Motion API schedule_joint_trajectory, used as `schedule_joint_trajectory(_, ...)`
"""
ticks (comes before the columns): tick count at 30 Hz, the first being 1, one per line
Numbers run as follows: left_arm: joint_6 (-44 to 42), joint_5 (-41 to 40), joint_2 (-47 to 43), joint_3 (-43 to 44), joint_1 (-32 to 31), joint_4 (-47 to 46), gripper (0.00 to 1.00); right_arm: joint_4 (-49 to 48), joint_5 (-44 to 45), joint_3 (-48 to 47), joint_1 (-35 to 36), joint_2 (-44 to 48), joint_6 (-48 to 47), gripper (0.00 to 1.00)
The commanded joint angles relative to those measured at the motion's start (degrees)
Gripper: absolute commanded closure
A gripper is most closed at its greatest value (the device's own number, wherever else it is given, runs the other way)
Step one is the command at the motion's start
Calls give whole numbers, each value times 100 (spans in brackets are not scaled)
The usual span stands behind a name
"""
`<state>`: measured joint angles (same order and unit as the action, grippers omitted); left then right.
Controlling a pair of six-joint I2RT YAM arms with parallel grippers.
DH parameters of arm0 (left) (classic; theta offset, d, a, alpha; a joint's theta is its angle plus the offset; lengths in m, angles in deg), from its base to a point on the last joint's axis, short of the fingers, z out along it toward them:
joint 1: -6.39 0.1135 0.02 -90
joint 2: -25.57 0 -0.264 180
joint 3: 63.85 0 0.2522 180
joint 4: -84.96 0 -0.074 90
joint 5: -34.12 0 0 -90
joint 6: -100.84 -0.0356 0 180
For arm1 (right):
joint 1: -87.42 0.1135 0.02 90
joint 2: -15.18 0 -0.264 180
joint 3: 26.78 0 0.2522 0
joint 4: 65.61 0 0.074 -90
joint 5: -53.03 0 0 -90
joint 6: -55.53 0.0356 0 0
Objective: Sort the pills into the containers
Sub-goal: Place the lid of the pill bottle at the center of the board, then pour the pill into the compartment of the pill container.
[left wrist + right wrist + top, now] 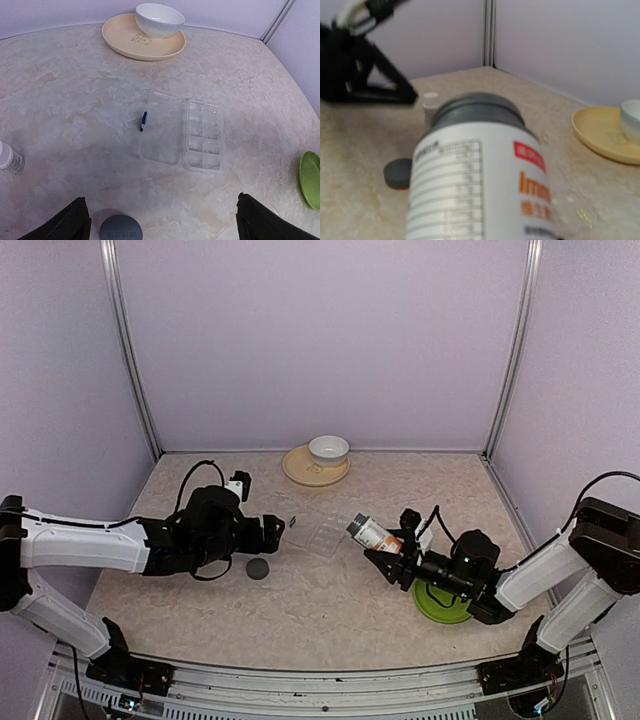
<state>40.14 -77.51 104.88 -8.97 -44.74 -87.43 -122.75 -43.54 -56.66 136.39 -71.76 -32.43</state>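
Observation:
The clear pill box [325,533] lies open in the middle of the table. In the left wrist view its flat lid [162,127] is on the left and its compartments [202,135] on the right. I cannot make out any pills. My right gripper [388,548] is shut on a white pill bottle [372,533] with an orange label. It holds the bottle tilted, grey top end towards the box's right edge. The bottle [480,180] fills the right wrist view and hides the fingers. My left gripper [278,532] is open and empty, left of the box [160,212].
A dark grey cap [258,569] lies on the table by my left gripper [120,231] [397,173]. A small vial [7,159] stands to the left. A white bowl [328,449] sits on a tan plate [300,472] at the back. A green plate [440,605] lies under my right arm.

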Motion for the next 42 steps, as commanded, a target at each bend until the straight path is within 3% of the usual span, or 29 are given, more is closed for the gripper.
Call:
schedule_joint_trajectory(1,-388,181,-290,485,132,606,1,-312,88,-163,-54,-297,-1,93)
schedule_joint_trajectory(10,-791,189,-545,596,394,821,1,-416,273,-356,-63,-784,-84,93)
schedule_joint_trajectory(21,-1012,-277,-926,-172,458,-61,1,-431,304,-800,-72,-1516,-27,93)
schedule_joint_trajectory(27,-856,-1397,-676,-322,535,-198,1,-452,553,-883,-65,-1718,5,93)
schedule_joint_trajectory(31,-320,-2022,-335,-232,759,80,1,-389,566,-993,-64,-1898,20,93)
schedule_joint_trajectory(38,-57,-1546,-554,-864,1213,-627,1,-300,626,-1082,-41,-1940,18,93)
schedule_joint_trajectory(42,15,-1695,-979,-1206,1237,-912,1,-314,639,-1109,-24,-1992,24,93)
